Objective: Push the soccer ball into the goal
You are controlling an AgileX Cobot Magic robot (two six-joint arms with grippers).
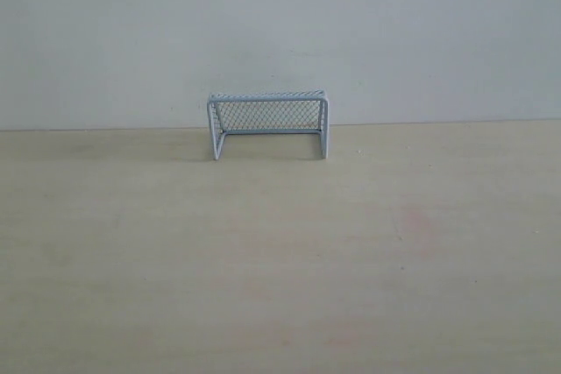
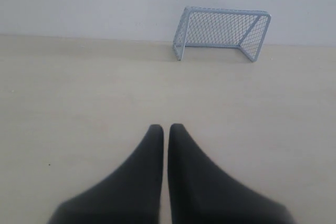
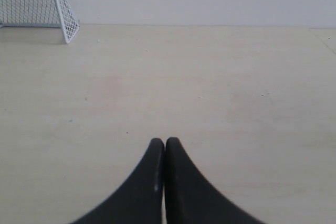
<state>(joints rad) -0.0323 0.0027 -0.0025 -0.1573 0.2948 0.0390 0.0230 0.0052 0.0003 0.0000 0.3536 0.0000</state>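
Observation:
The goal (image 1: 268, 123), a small pale blue-white frame with mesh netting, stands at the back of the wooden table against the wall, its mouth facing the front. It also shows in the left wrist view as the goal (image 2: 221, 31) and, partly cut off, in the right wrist view as the goal (image 3: 39, 8). The soccer ball is out of view in every frame. My left gripper (image 2: 166, 128) is shut with nothing between its black fingers, well short of the goal. My right gripper (image 3: 165, 142) is shut and empty too. Neither arm shows in the exterior view.
A pale wooden table (image 1: 280, 260) runs from the front edge to a plain whitish wall (image 1: 280, 24) right behind the goal. A table edge or seam (image 3: 325, 40) shows at the far corner in the right wrist view.

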